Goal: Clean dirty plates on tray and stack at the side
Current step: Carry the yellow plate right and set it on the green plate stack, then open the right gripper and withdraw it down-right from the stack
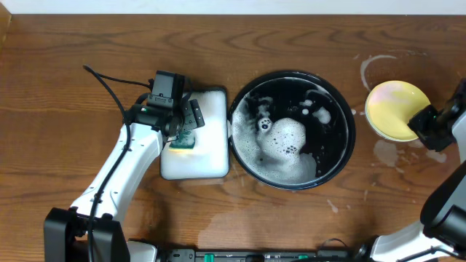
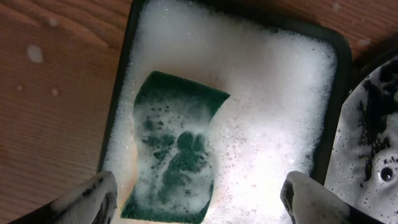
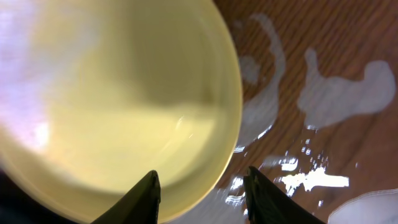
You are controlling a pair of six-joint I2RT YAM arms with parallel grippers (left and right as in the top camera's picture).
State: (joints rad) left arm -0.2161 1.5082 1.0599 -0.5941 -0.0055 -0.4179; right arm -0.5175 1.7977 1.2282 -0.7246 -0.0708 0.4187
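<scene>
1. Right wrist view: the fingers (image 3: 144, 200) of the right gripper (image 3: 202, 179) are seen spread apart, with nothing pinched between them.
2. The rim of the yellow plate (image 3: 124, 106) is straddled by them: one finger is set over the plate's face, the other over wet wood just outside the edge. Whether either finger touches the rim cannot be told.
3. The plate's face is recorded as glossy and pale. Whitish soapy puddles (image 3: 342, 93) are noted on the table (image 3: 348, 31) just beside its edge.
4. Overhead: the yellow plate (image 1: 395, 108) is found on the table (image 1: 73, 44) to the right of the black tray (image 1: 342, 156), near it but apart, among whitish rings (image 1: 375, 65). The right gripper (image 1: 428, 125) is placed at the plate's right edge.
5. Left wrist view: the foam-flecked fingers (image 2: 87, 200) of the left gripper (image 2: 200, 186) are seen spread wide, with nothing held.
6. Between and beyond them the green sponge (image 2: 174, 149) is seen lying flat in thick foam inside the rectangular tray (image 2: 336, 81).
7. Overhead: the left gripper (image 1: 182, 131) is held above the sponge (image 1: 182, 141) at the left part of the rectangular tray (image 1: 211, 164).
8. The rectangular tray is set just beside the black tray's left rim. The black tray is seen wet, with a mound of suds (image 1: 285, 140) near its middle. What lies under the suds cannot be told.
</scene>
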